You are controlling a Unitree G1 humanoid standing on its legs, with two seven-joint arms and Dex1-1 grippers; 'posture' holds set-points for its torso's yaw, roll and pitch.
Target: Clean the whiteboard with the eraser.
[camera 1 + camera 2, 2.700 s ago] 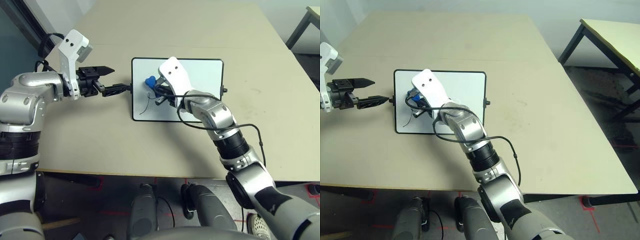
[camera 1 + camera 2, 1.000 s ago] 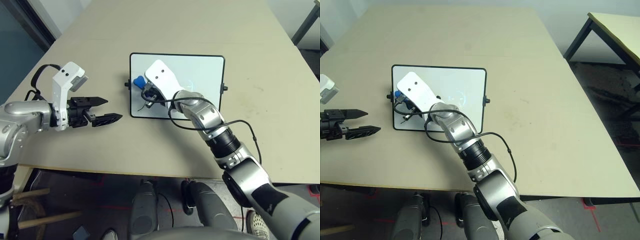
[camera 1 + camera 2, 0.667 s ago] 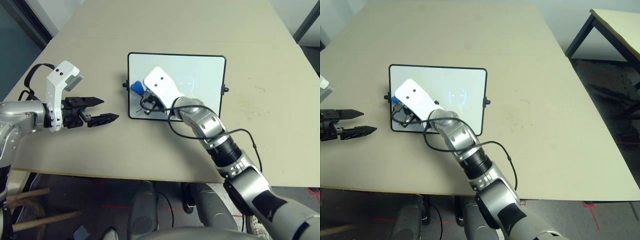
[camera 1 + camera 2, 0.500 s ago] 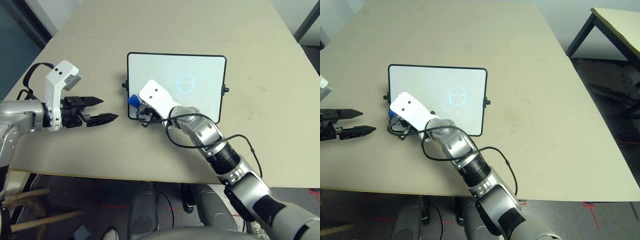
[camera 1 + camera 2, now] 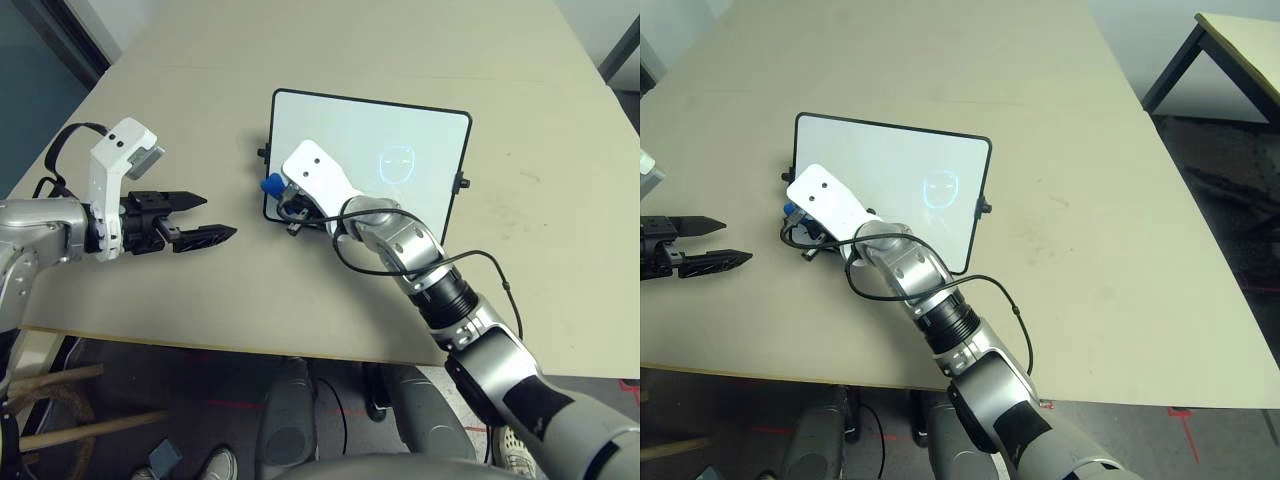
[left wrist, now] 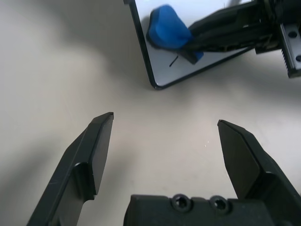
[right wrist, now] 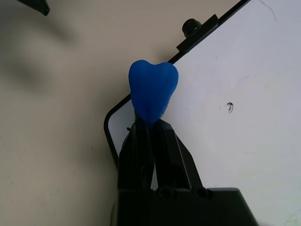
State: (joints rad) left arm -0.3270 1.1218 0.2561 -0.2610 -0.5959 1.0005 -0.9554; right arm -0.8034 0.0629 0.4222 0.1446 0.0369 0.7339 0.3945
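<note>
The whiteboard (image 5: 400, 205) lies slightly askew on the table, with a thin black frame and a knob (image 5: 263, 153) on its left side. My right gripper (image 7: 149, 127) is shut on the blue eraser (image 7: 153, 89), which sits at the board's left edge close to the near left corner (image 6: 160, 75), partly over the frame. A short dark stroke (image 6: 174, 60) and a small speck (image 7: 229, 107) are on the white surface, and a faint bluish round mark (image 5: 397, 163) shows farther right. My left gripper (image 5: 205, 218) hovers open over bare table left of the board, holding nothing.
The beige table (image 5: 560, 250) has free room on every side of the board. Its front edge (image 5: 250, 345) runs close below both arms. A second table (image 5: 1240, 40) stands off to the far right, across a dark floor gap.
The right gripper has drawn the eraser along the board's left edge towards the near corner. The board's left end has swung a little away from me. The left gripper has moved down and away from the board.
</note>
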